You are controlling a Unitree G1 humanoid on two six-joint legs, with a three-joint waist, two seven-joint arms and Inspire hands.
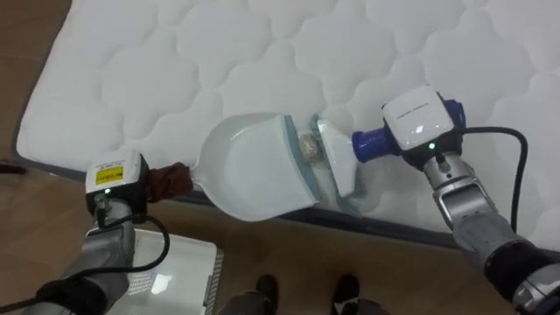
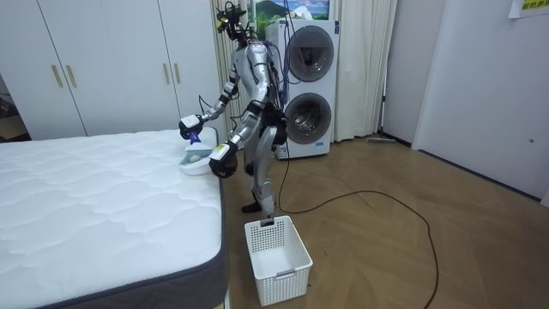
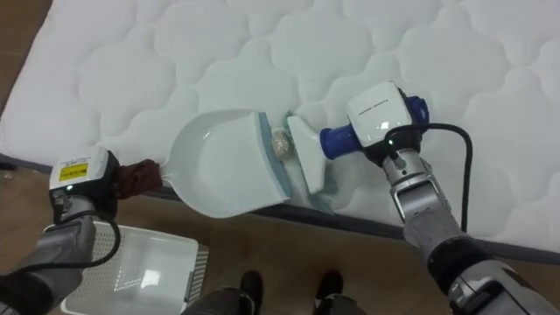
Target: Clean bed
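A white dustpan (image 1: 254, 166) lies tilted at the near edge of the white quilted mattress (image 1: 175, 70), its lip facing right. Its dark red handle runs into my left hand (image 1: 118, 179), which grips it just off the bed's edge. A small crumpled ball of rubbish (image 1: 309, 146) sits on the mattress right at the pan's lip. On its other side is the white head of a brush (image 1: 337, 162), pressed toward the pan. My right hand (image 1: 420, 122) holds the brush's blue handle (image 1: 372, 144) above the mattress. In the room view I stand at the bed's side.
A white slatted basket (image 1: 179, 280) stands on the wooden floor by my feet, under the dustpan's handle side. Stacked washing machines (image 2: 307, 86) are behind me and white wardrobes (image 2: 86, 60) beyond the bed. Open floor lies to the room view's right.
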